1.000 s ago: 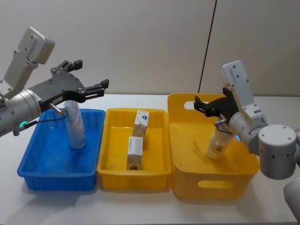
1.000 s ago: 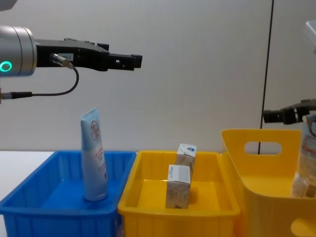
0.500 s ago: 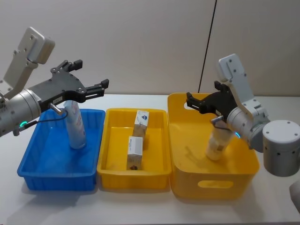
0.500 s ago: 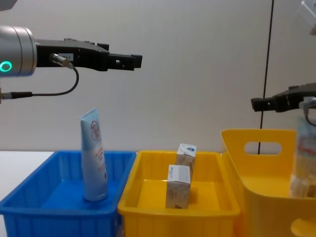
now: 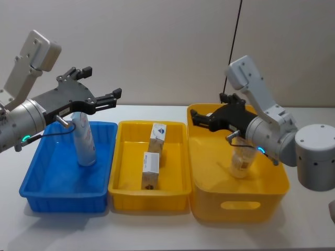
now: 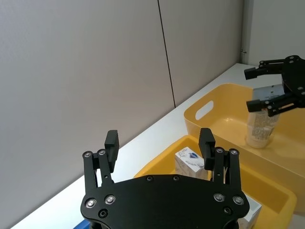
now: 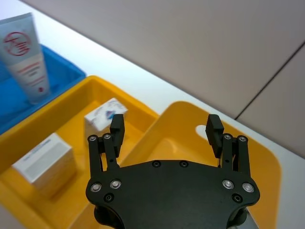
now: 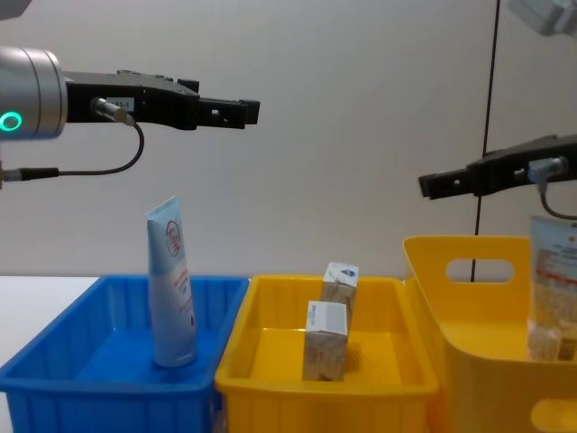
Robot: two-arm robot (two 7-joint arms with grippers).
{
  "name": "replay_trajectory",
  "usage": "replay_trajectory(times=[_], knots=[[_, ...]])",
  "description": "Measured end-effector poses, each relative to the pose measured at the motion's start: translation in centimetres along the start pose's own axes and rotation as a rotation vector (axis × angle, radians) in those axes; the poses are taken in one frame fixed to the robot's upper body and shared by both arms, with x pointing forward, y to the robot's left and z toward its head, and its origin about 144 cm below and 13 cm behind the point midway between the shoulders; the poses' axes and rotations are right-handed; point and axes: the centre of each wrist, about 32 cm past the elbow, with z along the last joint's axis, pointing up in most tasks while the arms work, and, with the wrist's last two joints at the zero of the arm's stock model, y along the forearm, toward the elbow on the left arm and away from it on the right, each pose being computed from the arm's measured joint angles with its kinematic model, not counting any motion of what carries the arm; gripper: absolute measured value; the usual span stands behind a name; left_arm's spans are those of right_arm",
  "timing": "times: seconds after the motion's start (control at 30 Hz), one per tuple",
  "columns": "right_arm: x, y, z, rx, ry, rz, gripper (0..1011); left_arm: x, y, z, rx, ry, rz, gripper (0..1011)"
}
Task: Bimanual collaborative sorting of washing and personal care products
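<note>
The sorting appears to go by kind. The blue bin on the robot's left holds 1 squeeze tube standing upright on its cap. The middle yellow bin holds 2 cartons, the rear carton and the front carton, both upright and close together. The large yellow bin on the right holds a second tube, also upright, so it probably is being sorted into as well. All 3 bins sit side by side on the desk.

The left end effector hovers above the blue bin, over the first tube, its fingers apart and empty. The right end effector hangs above the large bin's rear, higher than the second tube and toward the middle bin. Its fingers are spread and hold nothing, and it is moving away from that tube, toward the middle bin.
</note>
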Motion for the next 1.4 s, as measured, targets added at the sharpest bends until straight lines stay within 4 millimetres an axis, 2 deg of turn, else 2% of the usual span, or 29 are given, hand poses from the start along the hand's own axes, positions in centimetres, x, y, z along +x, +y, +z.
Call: replay_trajectory(times=[0.4,0.73,1.4], knots=[[-1.3,-0.6,1.7,-0.077,0.022,0.163,1000,0.0,0.0,0.0,0.0,0.0,0.0,1001],[-3.0,-0.7,2.0,-0.154,0.052,0.265,1000,0.0,0.0,0.0,0.0,0.0,0.0,1001],[-6.7,0.3,1.9,-0.241,0.149,0.265,999,0.0,0.0,0.0,0.0,0.0,0.0,1001]])
